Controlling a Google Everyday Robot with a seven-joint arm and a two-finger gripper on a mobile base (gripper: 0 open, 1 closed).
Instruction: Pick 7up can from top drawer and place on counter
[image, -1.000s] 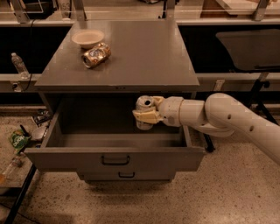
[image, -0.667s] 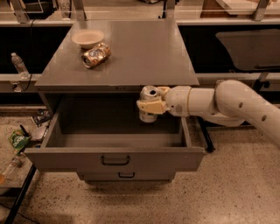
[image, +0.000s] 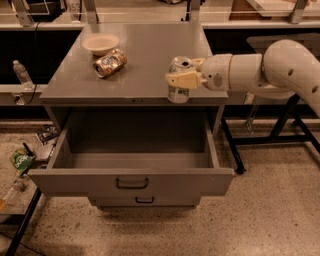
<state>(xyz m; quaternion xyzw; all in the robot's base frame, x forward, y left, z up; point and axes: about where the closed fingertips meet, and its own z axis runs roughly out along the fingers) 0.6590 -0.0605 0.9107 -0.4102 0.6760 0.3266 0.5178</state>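
The 7up can (image: 178, 93) is silver-white with a silver top, held upright over the front right edge of the counter (image: 150, 55). My gripper (image: 181, 75) reaches in from the right and is shut on the can, its pale fingers (image: 183, 80) across the can's upper half. The top drawer (image: 132, 180) is pulled fully open below, with a dark bar handle on its front, and its inside looks empty.
A dented orange-brown and gold can (image: 110, 62) lies on its side next to a shallow white bowl (image: 100, 44) at the counter's back left. A shorter lower drawer front (image: 144, 201) sits under the open one. Litter (image: 21, 161) and a bottle (image: 21, 72) lie at left. A black stand (image: 260, 135) is on the right.
My gripper has lifted the 7up can out of the drawer, up and a little forward, to the counter's front right edge.
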